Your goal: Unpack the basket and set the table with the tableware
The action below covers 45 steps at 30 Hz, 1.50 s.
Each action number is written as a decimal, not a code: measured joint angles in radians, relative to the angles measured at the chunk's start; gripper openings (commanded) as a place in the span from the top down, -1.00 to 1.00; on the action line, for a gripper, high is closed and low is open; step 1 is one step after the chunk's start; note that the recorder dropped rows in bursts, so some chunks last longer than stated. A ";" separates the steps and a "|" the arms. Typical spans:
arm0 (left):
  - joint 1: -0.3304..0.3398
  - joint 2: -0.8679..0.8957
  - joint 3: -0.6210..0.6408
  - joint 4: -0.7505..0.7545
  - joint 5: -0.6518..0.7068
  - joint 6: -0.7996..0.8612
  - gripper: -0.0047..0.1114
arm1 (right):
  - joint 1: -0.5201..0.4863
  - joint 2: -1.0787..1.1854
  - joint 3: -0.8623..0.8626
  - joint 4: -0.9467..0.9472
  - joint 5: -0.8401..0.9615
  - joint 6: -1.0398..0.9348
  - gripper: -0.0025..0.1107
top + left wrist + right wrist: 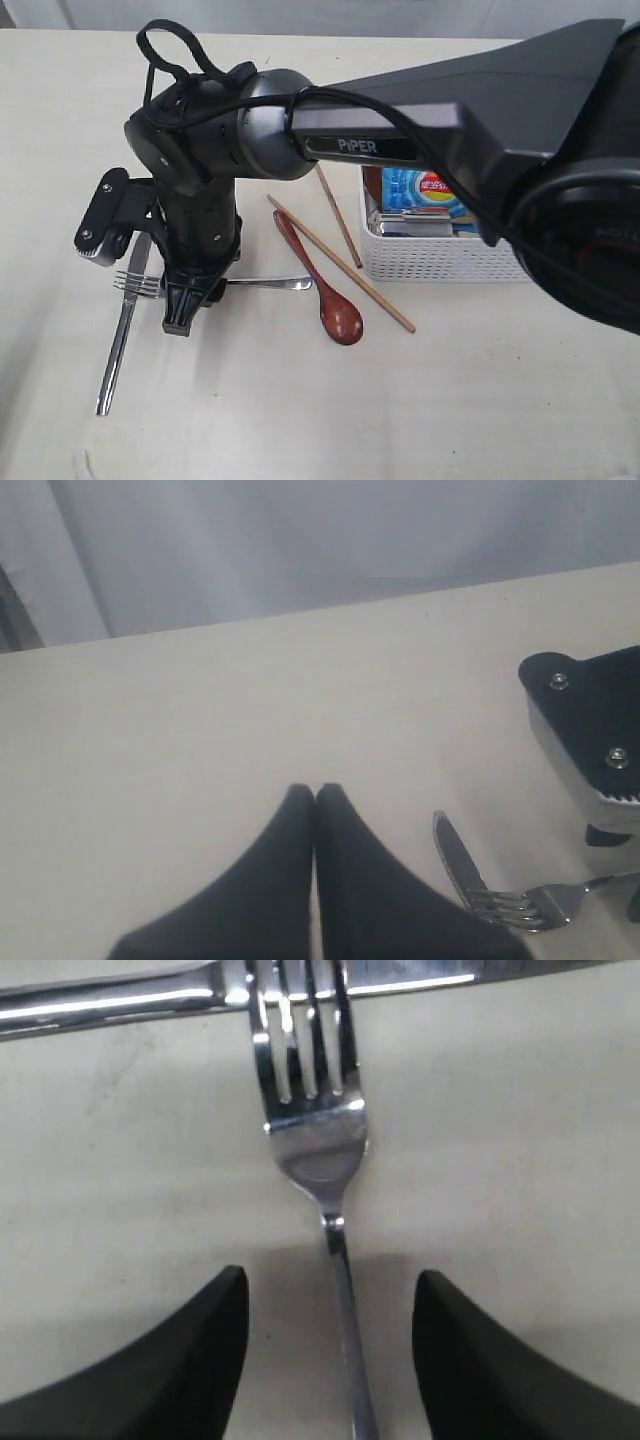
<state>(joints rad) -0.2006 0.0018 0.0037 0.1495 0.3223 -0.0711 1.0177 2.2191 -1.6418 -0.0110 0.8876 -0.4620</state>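
**Right gripper open over the fork; left gripper shut**

The table [480, 420] is a pale cream top with a faint grain, and its nearest stretch lies bare. On it the knife [120, 335] lies with its handle toward the near edge. The fork [265, 283] lies crosswise, its tines resting over the knife blade. The right gripper [330, 1278] points down at the table with its jaws well apart, one on each side of the fork's handle and clamped on nothing. The left gripper [315, 798] is held up well away from the knife tip, its fingers pressed together and empty.

Right of the fork lies the dark red spoon [328, 300], bowl toward the near edge. Whether the fork's handle touches it cannot be told. One chopstick [345, 268] runs slantwise just beside the spoon. The other chopstick [338, 215] lies farther back, close to the basket's side, its far end hidden under the arm.

The white basket [440, 262] stands on the table behind them, holding a blue bag [420, 188]; the rest of its load is unclear. Past the table's far edge hangs a plain pale grey backdrop [350, 540].
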 measured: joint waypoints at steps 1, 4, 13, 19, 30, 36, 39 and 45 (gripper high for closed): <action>0.000 0.000 0.000 0.000 0.000 0.000 0.92 | 0.000 0.000 0.000 -0.005 -0.008 0.002 0.10; 0.000 0.000 0.000 0.000 0.000 0.000 0.92 | 0.000 0.000 0.000 -0.009 -0.040 0.017 0.10; 0.000 0.000 0.000 0.000 0.000 0.000 0.92 | 0.000 0.033 -0.007 -0.011 -0.039 0.025 0.21; 0.000 0.000 0.000 0.000 0.000 0.000 0.92 | 0.002 0.037 -0.007 -0.002 -0.026 0.027 0.96; 0.000 0.000 0.000 0.000 0.000 0.000 0.92 | 0.002 0.030 -0.018 -0.009 0.054 0.219 0.96; 0.000 0.000 0.000 0.000 0.000 0.000 0.92 | -0.009 0.009 -0.012 -0.006 0.076 0.778 0.96; 0.000 0.000 0.000 0.000 0.000 0.000 0.92 | -0.050 0.011 -0.012 0.105 0.008 1.006 0.96; 0.000 0.000 0.000 0.000 0.000 0.000 0.92 | -0.042 0.041 -0.012 0.316 -0.124 1.094 0.96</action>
<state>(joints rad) -0.2006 0.0018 0.0037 0.1495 0.3223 -0.0711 0.9756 2.2602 -1.6541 0.3052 0.7637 0.6320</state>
